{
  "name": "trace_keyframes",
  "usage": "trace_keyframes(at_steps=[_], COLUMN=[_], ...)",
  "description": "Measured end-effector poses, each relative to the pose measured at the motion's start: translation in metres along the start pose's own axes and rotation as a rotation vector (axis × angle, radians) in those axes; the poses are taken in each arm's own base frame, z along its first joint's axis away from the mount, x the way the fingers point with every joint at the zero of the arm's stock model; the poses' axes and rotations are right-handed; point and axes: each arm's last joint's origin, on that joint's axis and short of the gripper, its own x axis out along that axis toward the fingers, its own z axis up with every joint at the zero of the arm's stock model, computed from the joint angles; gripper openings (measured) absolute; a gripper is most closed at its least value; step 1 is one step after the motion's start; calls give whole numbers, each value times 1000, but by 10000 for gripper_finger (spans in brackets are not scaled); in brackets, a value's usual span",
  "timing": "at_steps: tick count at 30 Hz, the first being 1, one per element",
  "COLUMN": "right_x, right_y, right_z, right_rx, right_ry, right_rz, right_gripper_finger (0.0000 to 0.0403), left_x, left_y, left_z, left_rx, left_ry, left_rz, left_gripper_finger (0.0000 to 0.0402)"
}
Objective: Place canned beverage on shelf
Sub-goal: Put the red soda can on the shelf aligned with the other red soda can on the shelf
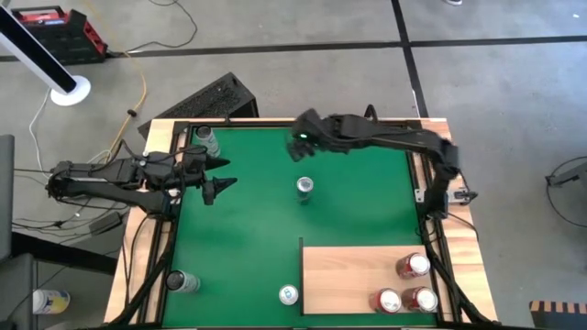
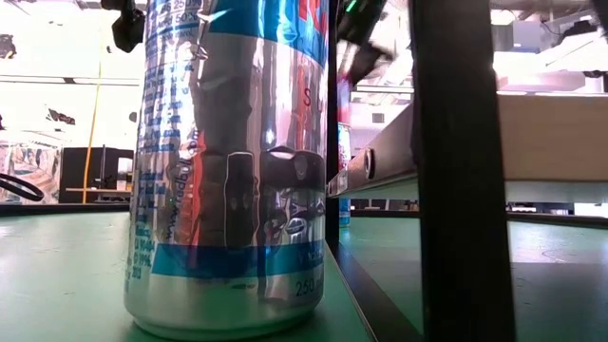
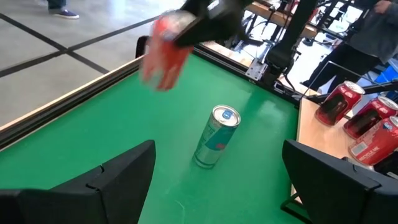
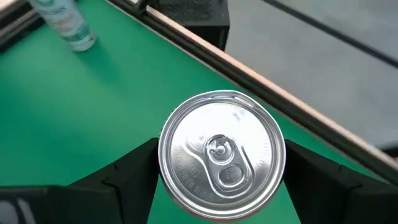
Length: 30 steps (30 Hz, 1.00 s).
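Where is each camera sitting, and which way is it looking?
High: above the table, looking straight down; shows both arms, left gripper and right gripper.
Low: at tabletop height, looking level across; a close can fills it, arm bits above.
Left wrist: on the left arm, looking past its open fingers at the middle can.
Right wrist: on the right arm, looking down onto the held can between its fingers.
Shared: high and left wrist both show middle can and shelf.

1. Your shelf (image 1: 353, 275) is bare on its left and far parts; three red cans (image 1: 408, 286) crowd its near right corner.
2. A silver can (image 1: 304, 187) stands mid-mat (image 1: 248, 238).
3. Another can (image 1: 289, 294) stands at the near edge, just left of the shelf.
4. Cans (image 1: 182, 281) occupy both left corners.
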Motion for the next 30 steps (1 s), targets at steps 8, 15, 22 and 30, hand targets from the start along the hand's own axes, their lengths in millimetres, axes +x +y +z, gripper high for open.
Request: trace_keyframes(at_steps=[8, 15, 22, 30], right_x=[-115, -175, -189, -204], right_y=[-1, 38, 67, 73], right_z=[-71, -154, -208, -237], right_rx=[184, 431, 478, 388], right_ry=[84, 204, 341, 419], right_rz=[-66, 6, -28, -27], right_gripper_finger=[316, 316, 316, 315], left_x=[0, 1, 1, 3], left_y=[-3, -3, -4, 1], left_z=[2, 1, 2, 3], left_rx=[-10, -8, 49, -46], left_ry=[-3, 4, 2, -21], left_rz=[-65, -76, -85, -17], left_gripper_finger=[334, 334, 334, 334])
